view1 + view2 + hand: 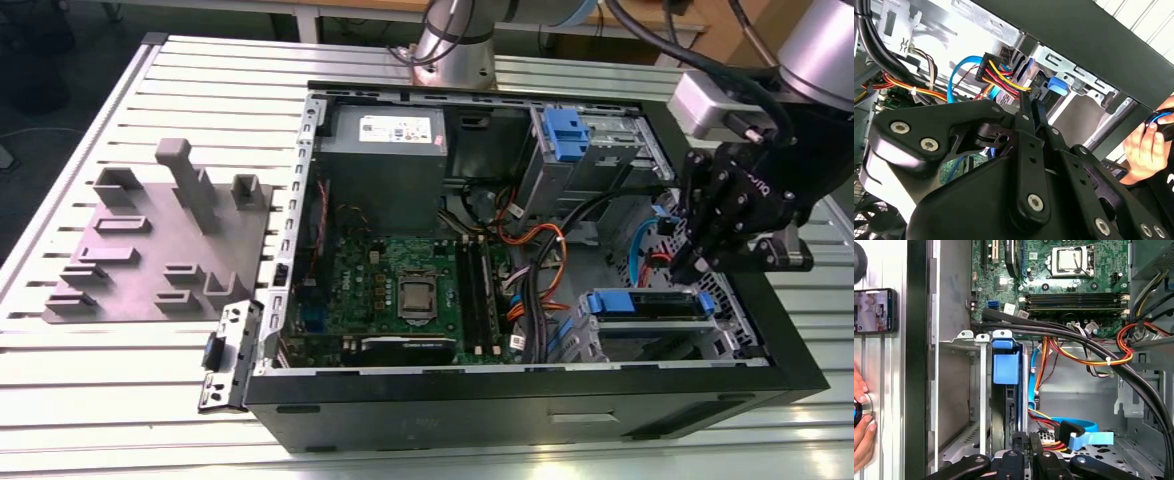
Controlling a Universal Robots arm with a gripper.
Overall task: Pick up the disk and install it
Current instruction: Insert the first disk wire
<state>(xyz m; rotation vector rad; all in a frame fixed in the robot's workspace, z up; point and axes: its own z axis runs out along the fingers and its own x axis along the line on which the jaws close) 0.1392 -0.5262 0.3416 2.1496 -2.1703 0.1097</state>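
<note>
Open PC case (534, 400) lies on its side on the slatted table (80, 400), w/ the arm's tool (703, 262) hanging inside the case, over the drive bays by the case wall nearest the table's edge at the exterior view's right. In both wrist views the tool's two black fingers (1030, 107) sit nearly together, prob. w/ something thin between them; fingertips (1026, 437) hover just above the drive cage. The disk (1004, 405) looks already seated in the cage: it stands on edge in a bay slot, blue rail and tab (1005, 362) at the slot's mouth, metal cage walls either side; from the exterior view it's the blue-fronted block (643, 303) in the lower bay, though the label isn't visible so it's prob. the disk, not certain. Red/yellow/orange power leads (1004, 80) and a blue SATA cable (1081, 432) run beside the bay, near the fingertips. Motherboard (400, 280) w/ CPU socket fills the case middle. A second blue clip (566, 135) sits in the upper bay. Grey moulded plate w/ pegs (154, 245) rests on the table beside the case, toward the edge at the exterior view's left. A person's hand (1144, 147) rests outside the case wall; a phone (874, 310) lies on the table near it.
</note>
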